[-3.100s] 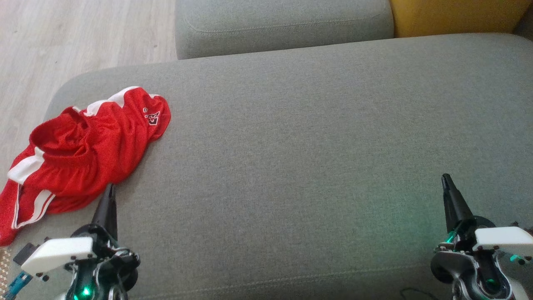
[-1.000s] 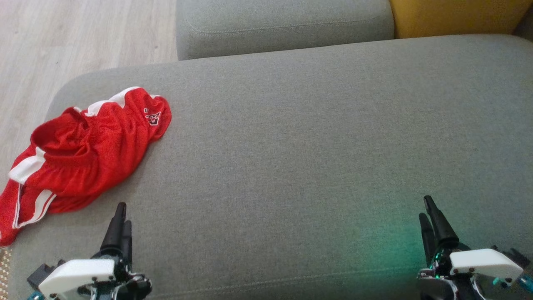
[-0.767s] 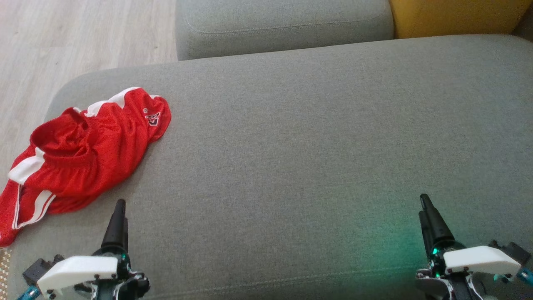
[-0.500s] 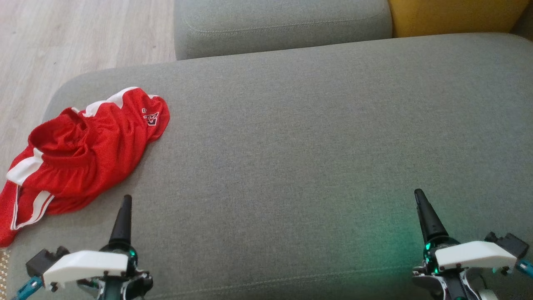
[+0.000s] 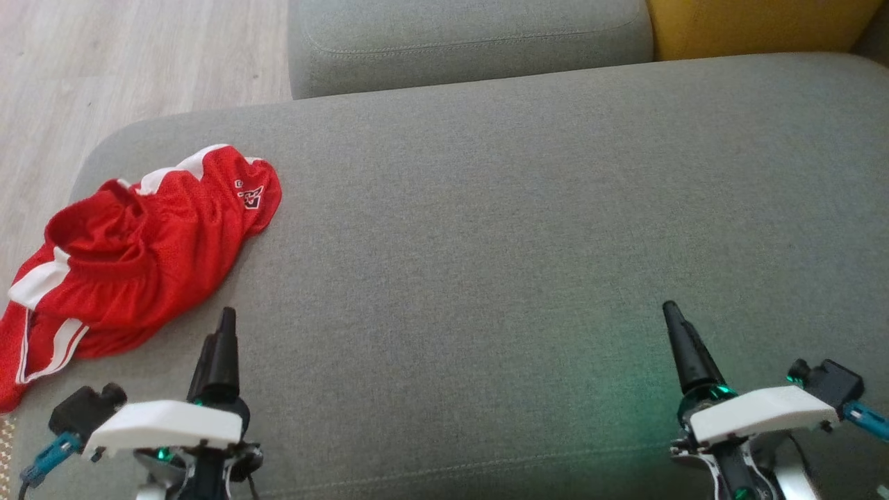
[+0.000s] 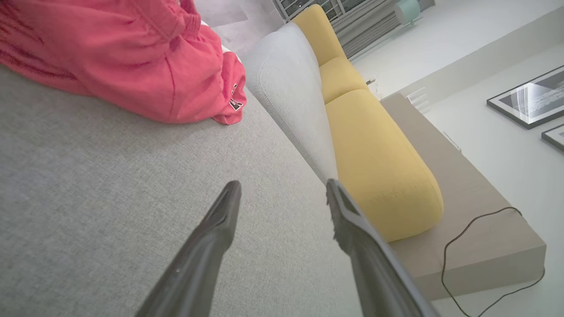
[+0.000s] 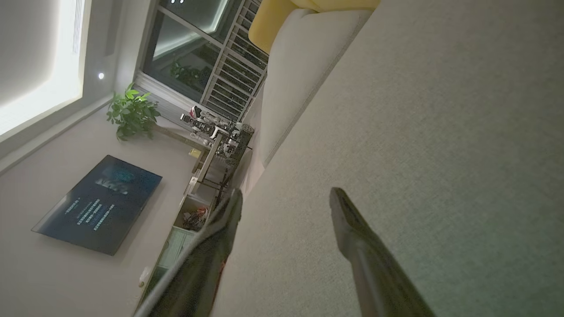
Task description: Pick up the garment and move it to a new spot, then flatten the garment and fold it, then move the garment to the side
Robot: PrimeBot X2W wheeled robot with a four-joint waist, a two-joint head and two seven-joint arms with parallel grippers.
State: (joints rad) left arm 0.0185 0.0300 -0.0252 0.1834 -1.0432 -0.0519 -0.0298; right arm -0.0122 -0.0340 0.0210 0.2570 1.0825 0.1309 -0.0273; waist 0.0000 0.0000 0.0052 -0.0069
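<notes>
In the head view the red garment [image 5: 139, 250] lies crumpled on the grey sofa seat [image 5: 486, 229], ahead and to the left of the left claw [image 5: 223, 325], near it but apart. Three seconds back that claw's tip met the hem. Since half a second ago both claws have drifted inward. The right claw [image 5: 672, 316] hangs over bare seat, well apart from the garment, which has not shifted. In the left wrist view the left claw [image 6: 282, 191] stands wide and empty, with the garment [image 6: 110, 57] beyond its left finger. In the right wrist view the right claw [image 7: 286, 198] is spread wide, empty, over grey fabric.
</notes>
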